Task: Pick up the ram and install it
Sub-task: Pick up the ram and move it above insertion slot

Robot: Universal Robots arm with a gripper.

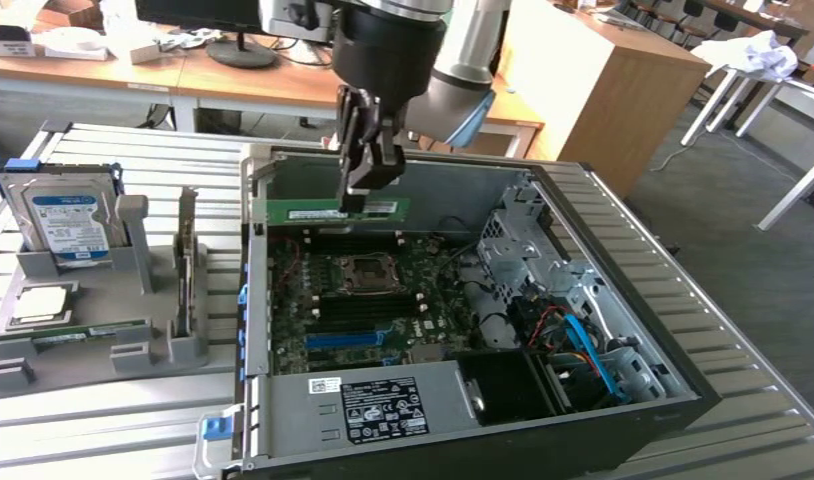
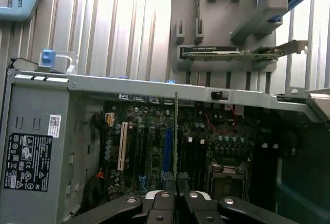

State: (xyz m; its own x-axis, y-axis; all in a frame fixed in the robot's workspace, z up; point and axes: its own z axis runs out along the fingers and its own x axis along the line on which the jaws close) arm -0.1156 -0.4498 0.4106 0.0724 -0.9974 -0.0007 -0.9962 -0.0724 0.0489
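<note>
The gripper (image 1: 360,196) hangs over the open computer case (image 1: 687,390), in its far part as the exterior view shows it. Its 2 black fingers (image 2: 161,203) are closed tightly on the ram (image 1: 311,212). The ram is a long green stick, held level with its long edge pointing down. The fingers pinch it at the upper edge, near the middle of its length. It is above the motherboard (image 1: 340,300) and in front of the far wall of the case, higher than the processor socket (image 1: 368,270). I do not see it sitting in any slot. In the wrist view the ram (image 2: 176,131) appears edge-on, as 1 thin line going away from the gripper (image 2: 177,190). There it lies over the board, just beside a blue slot (image 2: 167,147) and near the row of black slots (image 2: 193,157). The power supply (image 1: 367,405) with its dark label takes the near end of the case. On the exterior view's left, just beside the case, a grey holder (image 1: 87,365) stands on the ribbed metal table (image 1: 114,430). It carries a hard drive (image 1: 67,225) upright, a square silver processor chip (image 1: 40,303), another green stick (image 1: 80,332) standing on its long edge, and 1 card (image 1: 187,265) standing on edge.
</note>
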